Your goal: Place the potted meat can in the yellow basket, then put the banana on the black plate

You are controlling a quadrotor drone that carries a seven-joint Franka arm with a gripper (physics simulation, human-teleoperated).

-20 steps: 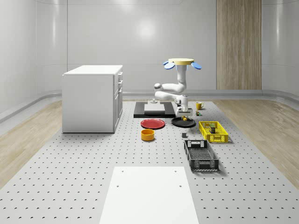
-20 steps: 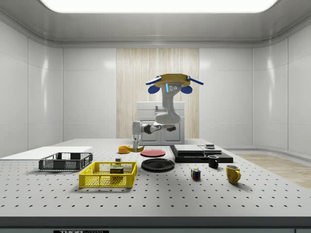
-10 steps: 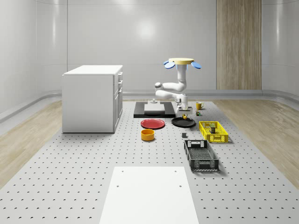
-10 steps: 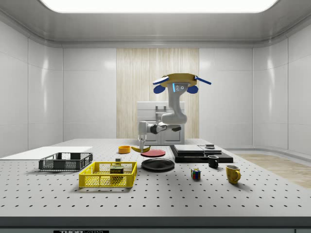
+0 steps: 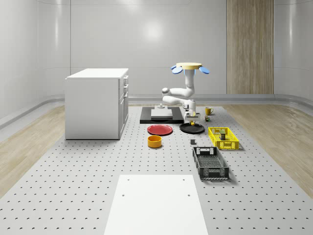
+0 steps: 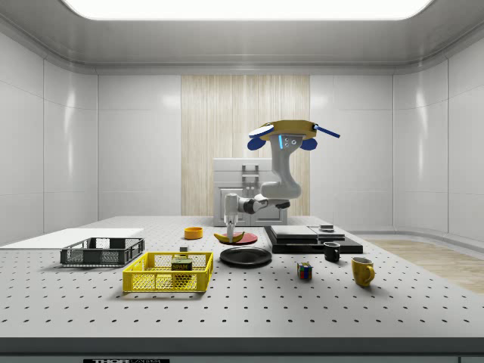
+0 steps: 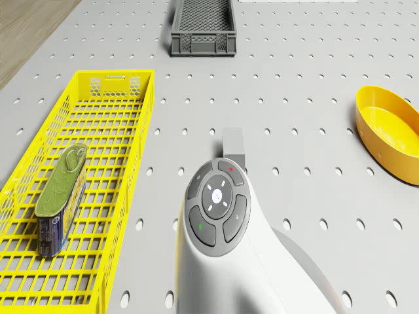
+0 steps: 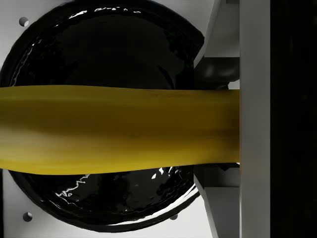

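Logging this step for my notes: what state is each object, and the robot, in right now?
Potted meat can: lying on its side inside the yellow basket.
Yellow banana: held in the gripper, above the black plate, not yet set down.
Drone: hovering over the table.
Orange bowl: upright, empty.
Dark grey crate: empty.

Red plate (image 5: 160,129), orange bowl (image 5: 154,141), black crate (image 5: 210,163), white cabinet (image 5: 97,103), yellow mug (image 6: 362,271).

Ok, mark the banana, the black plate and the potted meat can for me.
banana (image 8: 119,129), wrist view, middle of its yellow body.
black plate (image 8: 99,44), wrist view, glossy inner surface.
potted meat can (image 7: 61,196), drone view, top face, lying in the basket.
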